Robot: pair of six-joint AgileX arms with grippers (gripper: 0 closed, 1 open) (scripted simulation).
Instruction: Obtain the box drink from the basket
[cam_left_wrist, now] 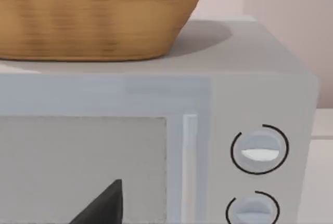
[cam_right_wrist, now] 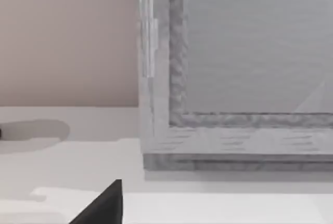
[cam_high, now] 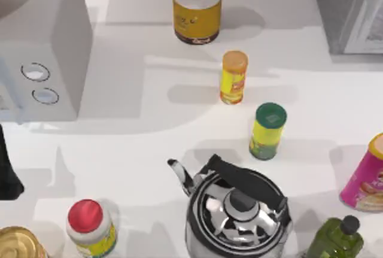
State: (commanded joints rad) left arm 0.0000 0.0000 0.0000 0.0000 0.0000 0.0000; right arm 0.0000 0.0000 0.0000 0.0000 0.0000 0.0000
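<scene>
Item sought: box drink; lying unseen, presumably inside the wicker basket [cam_left_wrist: 99, 16] that is sitting on top of the microwave [cam_left_wrist: 156, 146] at the table's [cam_high: 137, 150] left side; its heading and long axis I cannot tell. Handling, as a judgement: a carton of this kind is likely light, fairly stiff yet crushable, smooth-faced; gripping across the two broad flat faces near mid-height is looking safest. Left arm [cam_high: 7, 168] is showing at the left edge, its wrist camera facing the microwave front; finger spread of either gripper cannot be told.
</scene>
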